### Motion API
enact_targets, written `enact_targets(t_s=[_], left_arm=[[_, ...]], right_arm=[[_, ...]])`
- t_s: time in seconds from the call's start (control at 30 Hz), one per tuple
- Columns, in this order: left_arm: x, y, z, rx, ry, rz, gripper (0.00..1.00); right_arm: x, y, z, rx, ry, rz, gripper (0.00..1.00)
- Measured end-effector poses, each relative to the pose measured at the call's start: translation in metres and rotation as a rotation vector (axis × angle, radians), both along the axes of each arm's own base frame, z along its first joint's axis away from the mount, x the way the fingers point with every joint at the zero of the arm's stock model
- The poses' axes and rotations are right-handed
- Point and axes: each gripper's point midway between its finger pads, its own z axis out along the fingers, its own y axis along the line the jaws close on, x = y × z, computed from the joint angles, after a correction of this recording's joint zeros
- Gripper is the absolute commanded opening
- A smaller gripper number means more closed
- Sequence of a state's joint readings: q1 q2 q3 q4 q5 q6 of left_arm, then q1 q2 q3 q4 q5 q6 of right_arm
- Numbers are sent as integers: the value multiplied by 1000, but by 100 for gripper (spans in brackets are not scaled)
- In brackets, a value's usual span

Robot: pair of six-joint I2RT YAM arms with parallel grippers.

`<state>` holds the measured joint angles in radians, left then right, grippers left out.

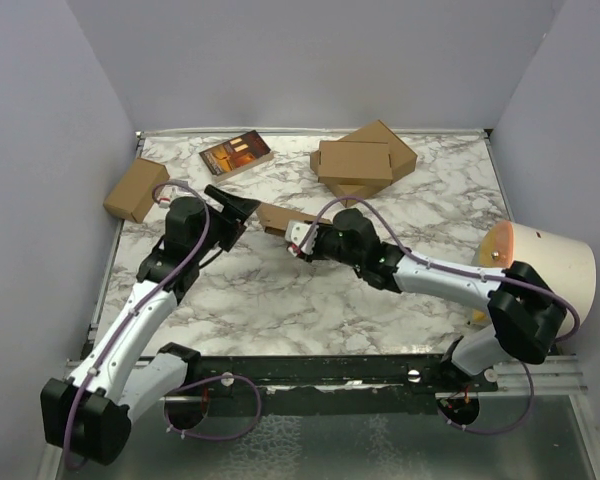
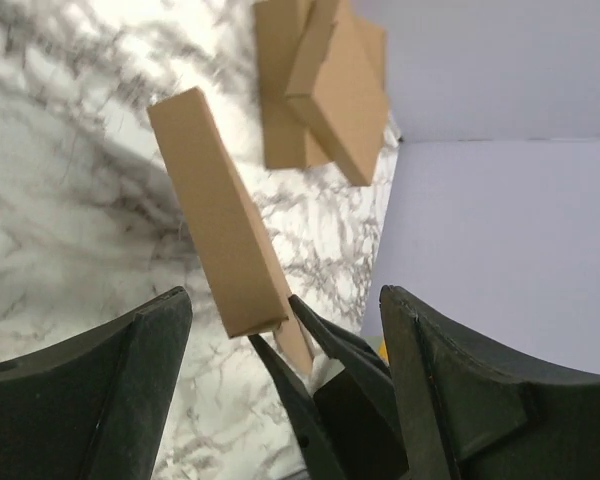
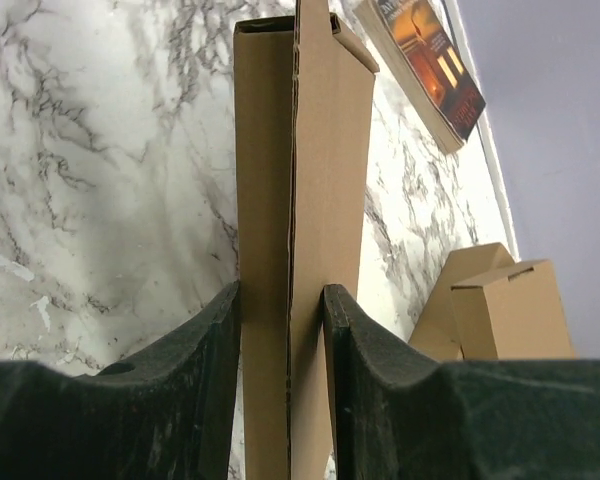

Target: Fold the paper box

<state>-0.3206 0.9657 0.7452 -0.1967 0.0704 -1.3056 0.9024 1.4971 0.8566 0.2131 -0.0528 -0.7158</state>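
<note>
The paper box (image 1: 278, 215) is a thin flat brown cardboard mailer, held on edge above the marble table (image 1: 280, 290). My right gripper (image 1: 300, 236) is shut on its near end; in the right wrist view the box (image 3: 300, 150) stands upright between both fingers (image 3: 220, 340). My left gripper (image 1: 242, 210) is open just left of the box. In the left wrist view its fingers (image 2: 130, 380) spread wide on either side of the box (image 2: 220, 220) without touching it, and the right gripper's tips pinch the box's lower end.
Two stacked ready-folded brown boxes (image 1: 363, 160) lie at the back right, also in the left wrist view (image 2: 325, 80). A small thicker carton (image 1: 135, 188) sits at the back left. A book (image 1: 235, 154) lies at the back. A cream cylinder (image 1: 545, 265) is at the right.
</note>
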Motion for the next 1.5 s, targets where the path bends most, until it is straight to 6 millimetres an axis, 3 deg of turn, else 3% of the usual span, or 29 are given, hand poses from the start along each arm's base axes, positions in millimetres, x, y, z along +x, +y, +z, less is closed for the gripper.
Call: enact_targets(t_s=[0.1,0.27,0.43,0.67,0.87,1.1,1.27,1.5], left_arm=[[-2,9,30,61,-133,-3,78],[-12,10,61,138,-366,-72,77],[-22,-1,56,190,-518,-179,77],[-28,-16,32,218,-571,-298,77],[-31,-19,7,219,-540,-329,76],[-35,-22,-45,215,-409,-369,75],[-34,-28,-66,191,-337,-400,72],[-36,-41,-97,174,-229,-446,72]], right_arm=[[9,-6,14,68,71,-23,30],[26,-23,41,212,229,-55,30],[36,-46,62,373,433,-58,30],[33,-71,64,553,791,-54,29],[29,-83,40,704,1152,-83,30],[16,-85,-20,784,1517,-200,30],[12,-85,-43,813,1634,-257,30],[14,-85,-60,831,1693,-294,32]])
